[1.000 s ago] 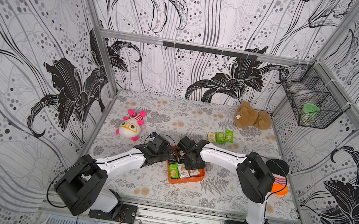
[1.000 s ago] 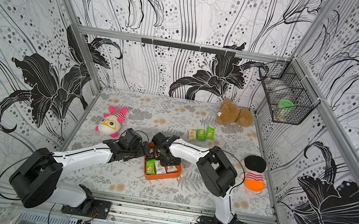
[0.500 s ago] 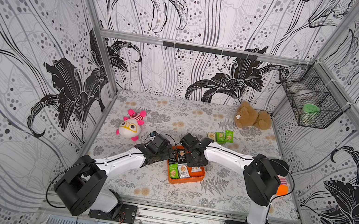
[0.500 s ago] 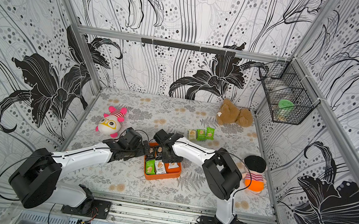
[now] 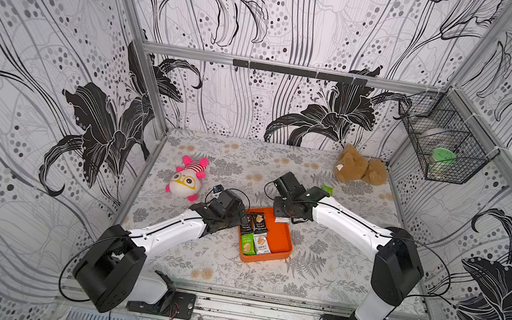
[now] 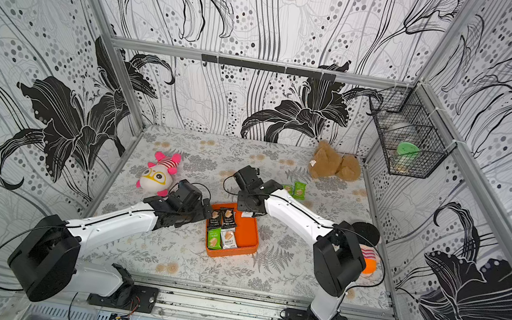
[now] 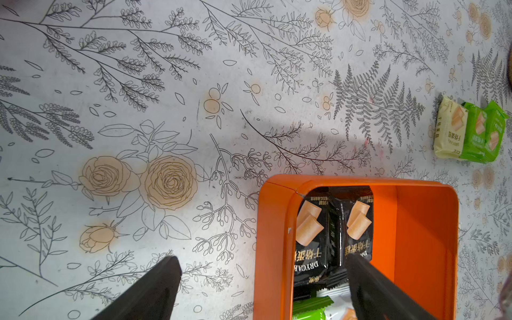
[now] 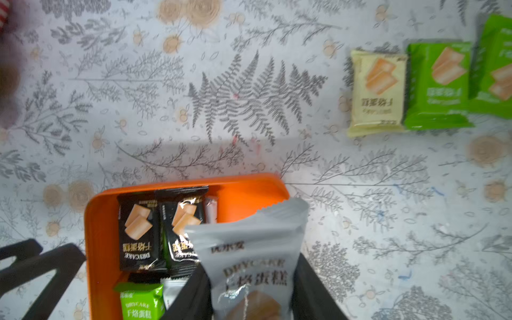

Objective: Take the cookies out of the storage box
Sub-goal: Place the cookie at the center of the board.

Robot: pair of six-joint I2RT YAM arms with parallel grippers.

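The orange storage box (image 5: 280, 238) lies mid-table and holds several cookies: two black packets (image 5: 255, 223), a green one (image 5: 246, 243) and a white one (image 5: 263, 243). My right gripper (image 8: 250, 293) is shut on a white cookie packet (image 8: 249, 249) and holds it in the air over the box's far edge (image 6: 247, 214). My left gripper (image 7: 261, 259) is open and straddles the box's left wall (image 7: 274, 235), with one finger over the black packets (image 7: 313, 235). A pale yellow packet (image 8: 378, 91) and two green ones (image 8: 440, 83) lie on the table beyond the box.
A pink plush (image 5: 187, 181) lies left of the box and a brown teddy (image 5: 359, 167) sits in the far right corner. A black wire basket (image 5: 440, 151) hangs on the right wall. A plush doll with a black top, a striped middle and an orange end lies behind the right arm.
My right gripper has closed on the white packet and come up out of the box toward its far edge. The left arm has stayed where it was.
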